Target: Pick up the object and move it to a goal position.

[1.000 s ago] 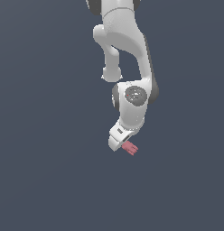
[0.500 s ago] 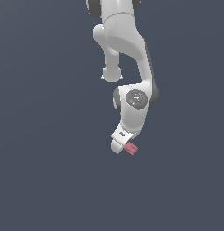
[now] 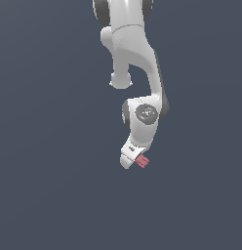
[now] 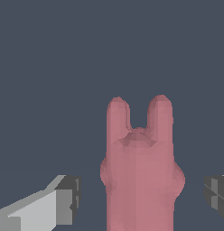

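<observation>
White Panda arm [image 3: 135, 73] reaching down from top of exterior view, upper link bent at an elbow, then dropping to a round wrist joint [image 3: 145, 113] with a dark disc face. Wrist canted, hand angled down and toward exterior view's left. Gripper [image 3: 134, 161] at lowest point of the arm, roughly centre of exterior view, slightly toward its right. Pinkish-red object [image 3: 142, 161] right at the gripper tip, poking out on exterior view's right side of the hand; tiny next to the hand. Plain dark grey-blue ground [image 3: 50, 146] all around.

Wrist view: object [image 4: 138, 171] large and central, elongated, two rounded prongs at far end, bulges on both sides. Fingers [image 4: 64, 200] spread wide, one grey pad either side of object, clear gap visible between each pad and the object. No contact seen on either pad. Cannot tell whether object rests on the ground.
</observation>
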Available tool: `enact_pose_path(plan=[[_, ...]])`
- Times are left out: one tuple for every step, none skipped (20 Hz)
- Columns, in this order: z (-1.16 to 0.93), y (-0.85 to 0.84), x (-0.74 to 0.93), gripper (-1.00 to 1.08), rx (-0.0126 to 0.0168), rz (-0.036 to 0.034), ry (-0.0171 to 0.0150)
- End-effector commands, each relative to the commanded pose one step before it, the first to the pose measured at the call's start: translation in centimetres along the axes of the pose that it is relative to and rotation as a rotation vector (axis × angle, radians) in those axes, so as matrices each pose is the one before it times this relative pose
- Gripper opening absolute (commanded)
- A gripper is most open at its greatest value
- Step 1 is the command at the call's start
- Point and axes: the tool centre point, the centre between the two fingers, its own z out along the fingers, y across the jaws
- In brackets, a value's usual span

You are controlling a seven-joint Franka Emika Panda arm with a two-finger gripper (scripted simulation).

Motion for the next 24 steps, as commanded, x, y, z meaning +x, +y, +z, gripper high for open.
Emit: enact_pose_path(plan=[[1.313, -0.058, -0.039, 1.0, 0.00044, -0.00155, -0.00043], [0.359, 0.018, -0.014, 1.0, 0.0, 0.0, 0.0], [0.269, -0.003, 0.02, 1.0, -0.00002, -0.00049, 0.00005], [0.186, 0.023, 0.012, 1.0, 0.0, 0.0, 0.0], [0.102, 0.026, 0.025, 1.0, 0.0, 0.0, 0.0], [0.026, 0.025, 0.032, 1.0, 0.0, 0.0, 0.0], [-0.005, 0.01, 0.015, 1.0, 0.0, 0.0, 0.0], [0.0, 0.0, 0.0, -1.0, 0.0, 0.0, 0.0], [0.0, 0.0, 0.0, -1.0, 0.0, 0.0, 0.0], [0.0, 0.0, 0.0, -1.0, 0.0, 0.0, 0.0], [0.0, 0.0, 0.0, -1.0, 0.0, 0.0, 0.0], [0.0, 0.0, 0.0, -1.0, 0.0, 0.0, 0.0], [0.0, 0.0, 0.0, -1.0, 0.0, 0.0, 0.0], [0.0, 0.0, 0.0, -1.0, 0.0, 0.0, 0.0], [0.0, 0.0, 0.0, -1.0, 0.0, 0.0, 0.0], [0.0, 0.0, 0.0, -1.0, 0.0, 0.0, 0.0], [0.0, 0.0, 0.0, -1.0, 0.0, 0.0, 0.0], [-0.039, 0.047, -0.03, -1.0, -0.00047, 0.00068, 0.00017], [-0.035, 0.008, 0.022, -1.0, -0.00013, -0.00078, 0.0003], [-0.127, 0.011, 0.075, -1.0, -0.00062, -0.00258, 0.00115], [-0.207, 0.026, 0.119, -1.0, -0.00102, -0.00415, 0.00186], [-0.289, 0.038, 0.165, -1.0, -0.00141, -0.00577, 0.00259], [-0.371, 0.048, 0.212, -1.0, -0.00181, -0.0074, 0.00332], [-0.452, 0.058, 0.258, -1.0, -0.0022, -0.00903, 0.00405]])
